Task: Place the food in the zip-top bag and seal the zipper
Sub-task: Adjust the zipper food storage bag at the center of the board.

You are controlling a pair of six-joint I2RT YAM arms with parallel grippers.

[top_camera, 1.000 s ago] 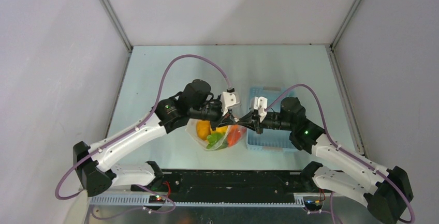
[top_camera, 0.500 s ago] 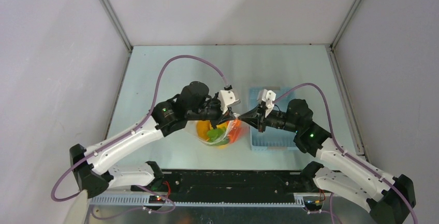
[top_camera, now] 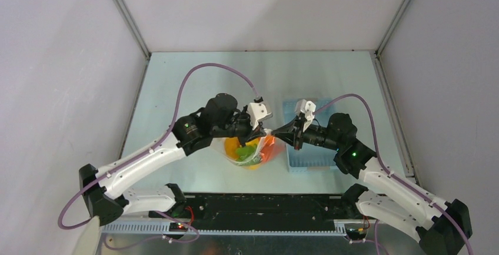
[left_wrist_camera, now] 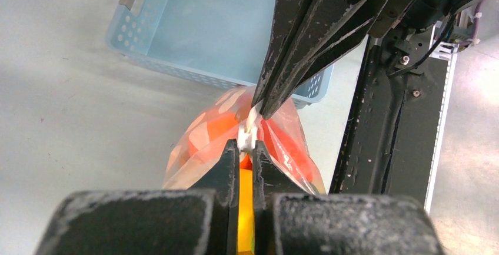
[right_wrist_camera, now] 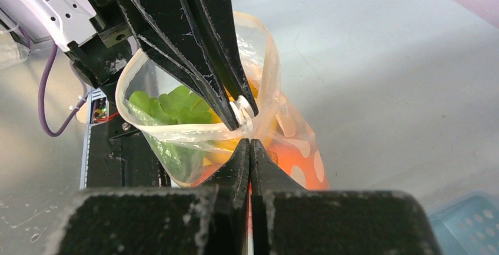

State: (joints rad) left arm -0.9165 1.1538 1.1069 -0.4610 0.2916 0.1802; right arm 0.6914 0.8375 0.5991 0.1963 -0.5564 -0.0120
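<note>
White zipper (left_wrist_camera: 249, 136) pinched btwn both arms' jaws.

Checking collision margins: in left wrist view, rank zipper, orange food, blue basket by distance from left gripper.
1. zipper, pinched in the left gripper
2. orange food, just beyond, inside the bag
3. blue basket, farthest, upper left

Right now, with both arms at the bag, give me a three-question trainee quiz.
1. True or false: the zip-top bag is sealed across its whole mouth.
2. The left gripper and right gripper are: A both open; B both shut on the bag's top edge; C one open.
3. Fill in: the blue basket sits on the robot's ____ side of the bag.
Key: 1 false, the mouth gapes; 2 B; 3 right.
</note>
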